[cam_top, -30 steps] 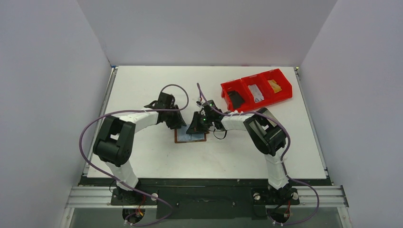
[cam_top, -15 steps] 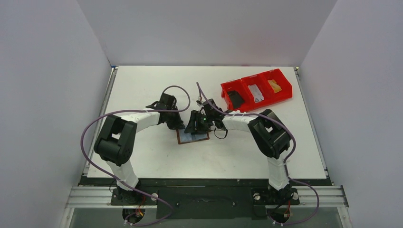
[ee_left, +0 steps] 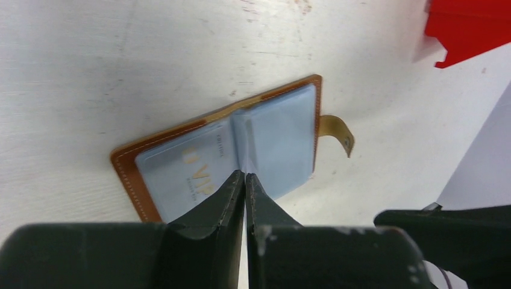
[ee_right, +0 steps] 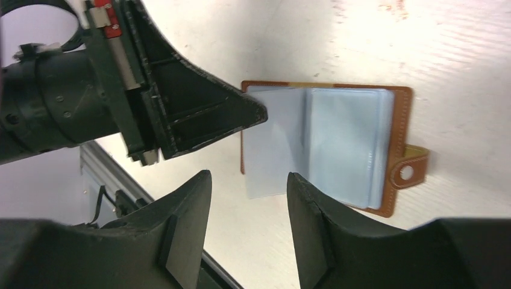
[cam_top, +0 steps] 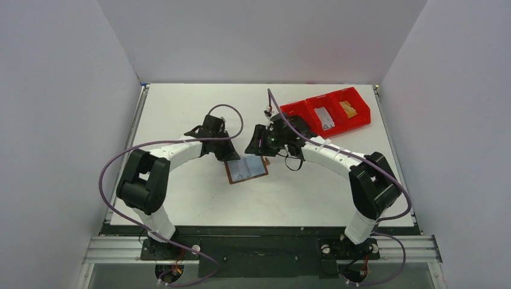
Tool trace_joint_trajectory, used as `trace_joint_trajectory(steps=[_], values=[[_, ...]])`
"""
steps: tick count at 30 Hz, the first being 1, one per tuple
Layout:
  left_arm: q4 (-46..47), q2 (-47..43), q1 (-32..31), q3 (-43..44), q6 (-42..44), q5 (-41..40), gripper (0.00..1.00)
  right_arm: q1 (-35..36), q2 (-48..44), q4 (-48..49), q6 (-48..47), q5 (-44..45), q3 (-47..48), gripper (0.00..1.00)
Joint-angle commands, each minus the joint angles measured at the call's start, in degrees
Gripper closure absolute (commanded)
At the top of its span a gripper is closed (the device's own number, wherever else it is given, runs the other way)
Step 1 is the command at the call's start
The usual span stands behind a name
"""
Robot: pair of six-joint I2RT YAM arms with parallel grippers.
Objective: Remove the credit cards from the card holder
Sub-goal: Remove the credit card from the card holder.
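The brown card holder (cam_top: 247,169) lies open on the table, pale blue pockets up, its tab (ee_right: 407,170) sticking out at one side. My left gripper (ee_left: 244,175) is shut on a thin inner leaf (ee_right: 272,147) at the fold, and the leaf stands lifted. A pale credit card (ee_left: 194,173) with gold lettering shows inside one pocket. My right gripper (ee_right: 250,176) hangs open well above the table, with nothing between its fingers. From above, the left gripper (cam_top: 228,155) sits at the holder's far edge and the right gripper (cam_top: 256,144) just behind it.
A red three-compartment bin (cam_top: 364,105) stands at the back right, with a black card (cam_top: 298,126), a grey one (cam_top: 326,117) and a yellowish one (cam_top: 347,108) in it. Its corner (ee_left: 470,30) shows in the left wrist view.
My right gripper opened and drew back up and to the right, off the holder. The left gripper closed on the inner leaf. The holder turned slightly and shifted right.
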Motion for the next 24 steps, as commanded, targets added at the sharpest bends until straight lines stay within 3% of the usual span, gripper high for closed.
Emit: trace_joint_trajectory(steps=[1, 24], values=[[1.82, -0.46, -1.71, 3.85, -2.08, 2.76, 0.96, -1.09, -3.06, -2.8, -2.11, 5.27, -1.76, 0.54], [6.85, 8.96, -6.16, 10.27, -3.73, 5.34, 0.49, -2.36, -10.76, -7.94, -3.14, 14.5, -4.72, 0.55]])
